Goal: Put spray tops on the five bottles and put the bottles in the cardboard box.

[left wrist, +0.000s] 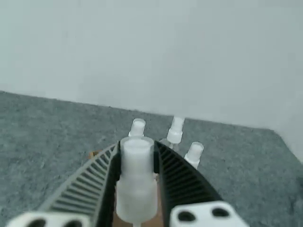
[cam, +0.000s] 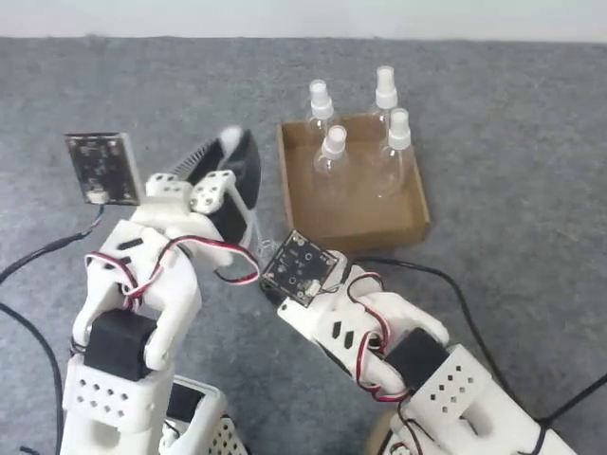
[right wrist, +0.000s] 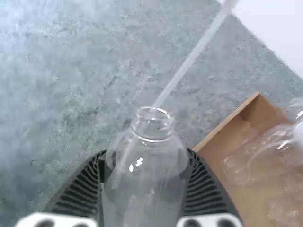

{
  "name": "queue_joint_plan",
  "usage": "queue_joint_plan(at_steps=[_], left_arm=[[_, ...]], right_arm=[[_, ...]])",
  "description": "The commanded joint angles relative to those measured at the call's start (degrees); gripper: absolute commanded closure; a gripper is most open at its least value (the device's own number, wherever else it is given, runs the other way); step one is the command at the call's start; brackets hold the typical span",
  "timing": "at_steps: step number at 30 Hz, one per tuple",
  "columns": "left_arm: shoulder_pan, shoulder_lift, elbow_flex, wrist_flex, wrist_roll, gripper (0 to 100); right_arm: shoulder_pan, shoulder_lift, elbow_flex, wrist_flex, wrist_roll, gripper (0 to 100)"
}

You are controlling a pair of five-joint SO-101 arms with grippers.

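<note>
Grey and carpeted, the tabletop (cam: 512,114) carried a box (cam: 283,180) toward its far edge; four capped bottles (cam: 334,156) stood inside. The left end effector (left wrist: 136,158) clamped a spray top (left wrist: 136,198), whose thin tube (right wrist: 189,56) dipped into an open bottle (right wrist: 150,142); the right end effector (right wrist: 147,158) gripped that bottle just beside the box. The bottle looked light, thin-walled and probably slippery; it was best held gently around the body.

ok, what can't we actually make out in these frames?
High view: the open bottle in the right claw is mostly hidden under that arm's camera board.
Left wrist view: the held spray top blocks one of the four boxed bottles.
Right wrist view: the dip tube has its head cut off by the edge.
</note>
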State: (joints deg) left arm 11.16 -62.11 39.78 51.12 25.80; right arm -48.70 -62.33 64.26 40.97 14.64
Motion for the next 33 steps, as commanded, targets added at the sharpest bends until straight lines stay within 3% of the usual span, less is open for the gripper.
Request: queue_joint_plan(at_steps=[1, 4, 9, 11, 18, 26, 33], left_arm=[[0.09, -1.32, -0.48, 4.84, 0.62, 99], [0.00, -1.32, -0.13, 5.98, 0.53, 99], [0.35, -1.32, 2.42, 6.15, 0.26, 99], [1.05, -1.32, 3.21, 6.15, 0.26, 99], [9.58, -1.23, 5.58, 5.27, -3.08, 99], [9.93, -1.23, 8.48, 5.27, -5.71, 98], [9.85, -1.32, 7.52, 5.45, -9.58, 84]], right_arm=[[1.71, -2.42, -0.53, 1.27, 1.23, 99.3], [5.32, -4.18, -0.53, -2.24, 0.44, 99.3], [9.36, -4.44, -0.09, -7.25, -11.25, 99.3], [9.19, -4.44, 0.79, -9.63, -12.75, 99.3], [7.96, -4.44, 4.13, -14.73, -12.84, 99.3], [8.40, -5.05, 6.51, -14.11, -12.57, 99.3], [10.24, -5.05, 8.26, -22.29, -13.01, 99.3]])
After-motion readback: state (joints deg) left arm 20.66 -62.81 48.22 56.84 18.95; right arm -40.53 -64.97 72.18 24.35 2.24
